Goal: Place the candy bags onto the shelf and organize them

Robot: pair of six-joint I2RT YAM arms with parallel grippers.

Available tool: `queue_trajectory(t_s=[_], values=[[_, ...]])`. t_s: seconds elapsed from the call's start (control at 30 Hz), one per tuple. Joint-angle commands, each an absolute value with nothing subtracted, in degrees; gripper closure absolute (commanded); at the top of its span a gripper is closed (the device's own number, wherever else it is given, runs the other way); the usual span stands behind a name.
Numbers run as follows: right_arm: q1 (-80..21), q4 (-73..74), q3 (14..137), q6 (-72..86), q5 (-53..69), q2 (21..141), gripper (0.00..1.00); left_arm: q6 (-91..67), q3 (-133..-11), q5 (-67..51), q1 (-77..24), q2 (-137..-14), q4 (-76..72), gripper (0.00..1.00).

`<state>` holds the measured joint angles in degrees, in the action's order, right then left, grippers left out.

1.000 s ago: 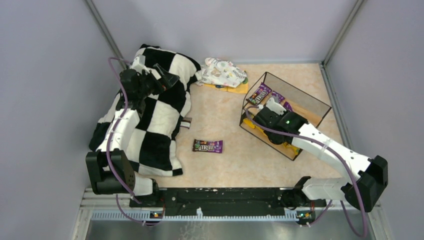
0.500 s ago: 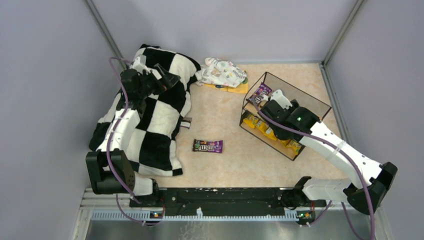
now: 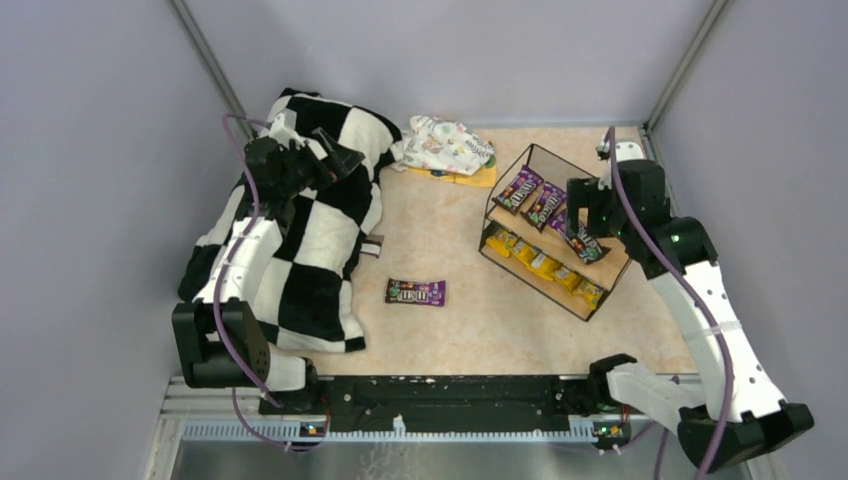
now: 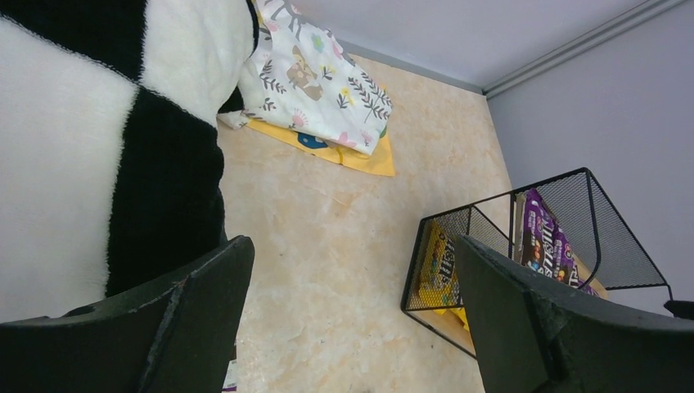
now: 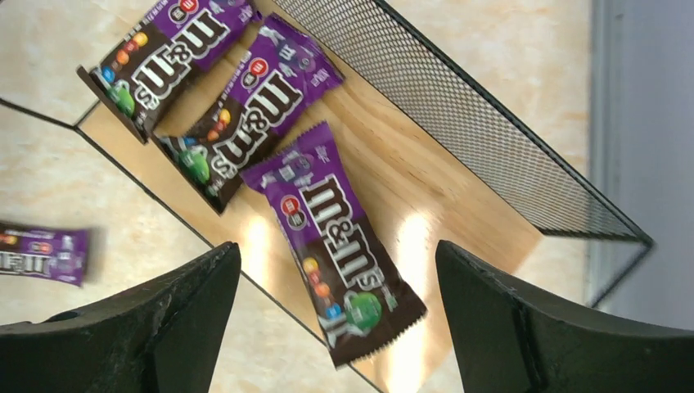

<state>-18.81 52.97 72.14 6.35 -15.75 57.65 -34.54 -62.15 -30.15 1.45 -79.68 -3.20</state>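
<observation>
R pincer (image 5: 337,246) wide above purple bag (image 5: 348,262), long axis diag. across shelf (image 5: 434,176).

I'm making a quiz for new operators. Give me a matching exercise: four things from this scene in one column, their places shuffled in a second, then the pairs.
1. yellow candy bags
2. lone purple candy bag
3. floral cloth bundle
4. right hand

A. on the yellow sheet
B. open, above the shelf's upper tier
C. on the shelf's lower tier
D. on the table, outside the shelf

Pairs: 1-C, 2-D, 3-A, 4-B
</observation>
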Motion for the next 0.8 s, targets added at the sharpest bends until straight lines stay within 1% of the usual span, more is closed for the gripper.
queue_trajectory(t_s=[0.0,0.13,0.2,0.3,0.4,0.43,0.7,0.77], values=[[-12.7,45.74,70.17,8.14,2.65,60.43,0.13,-33.82,-64.29,-30.06,1.08,-79.57,-4.66,0.02],[-11.93,44.0,68.37,7.5,3.47,60.83,0.13,-34.13,-64.38,-30.6,1.09,-79.43,-4.74,0.02],[-11.87,44.64,67.64,6.84,2.03,62.08,0.15,-34.23,-64.41,-30.84,1.14,-79.24,-4.87,0.02],[-11.87,44.72,66.41,6.51,0.35,62.76,0.22,-34.19,-64.37,-30.78,1.13,-79.08,-4.83,0.02],[-11.87,45.1,65.77,5.94,-5.08,63.32,0.35,-34.32,-64.4,-31.05,1.07,-79.12,-4.88,0.02],[-11.88,45.64,65.82,5.7,-6.59,63.64,0.36,-34.36,-64.49,-31.17,1.11,-79.16,-4.92,0.02],[-11.84,44.72,62.82,6.55,-7.79,62.24,0.35,-34.45,-64.42,-31.25,1.12,-79.52,-4.92,0.02],[-11.9,44.14,61.91,7.47,-8.44,61.63,0.37,-34.54,-64.41,-31.33,1.12,-79.58,-4.97,0.02]])
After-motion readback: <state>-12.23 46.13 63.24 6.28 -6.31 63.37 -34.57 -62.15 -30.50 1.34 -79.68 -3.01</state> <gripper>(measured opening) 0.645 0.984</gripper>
